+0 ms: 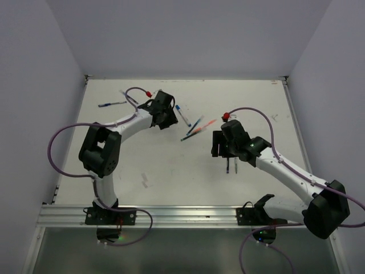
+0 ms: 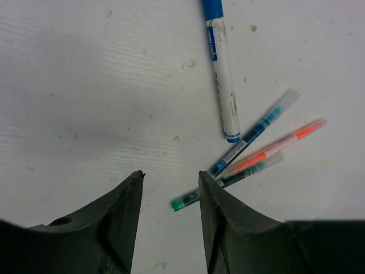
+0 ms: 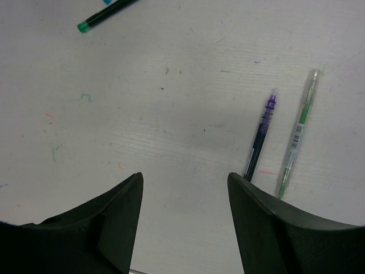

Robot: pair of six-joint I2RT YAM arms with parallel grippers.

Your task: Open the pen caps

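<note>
Left wrist view: the left fingers stand apart, nothing between them but bare table. Just past their tips three thin pens fan out toward the upper right, near ends bunched. Beyond, a white marker runs almost straight away from the fingers, its blue cap fitted on the far end, pointing away. Right wrist view: the right fingers are apart and empty, a purple pen and a green pen nearly parallel just ahead.

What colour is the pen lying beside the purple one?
That pen is translucent light green, seen best in the right wrist view.
</note>
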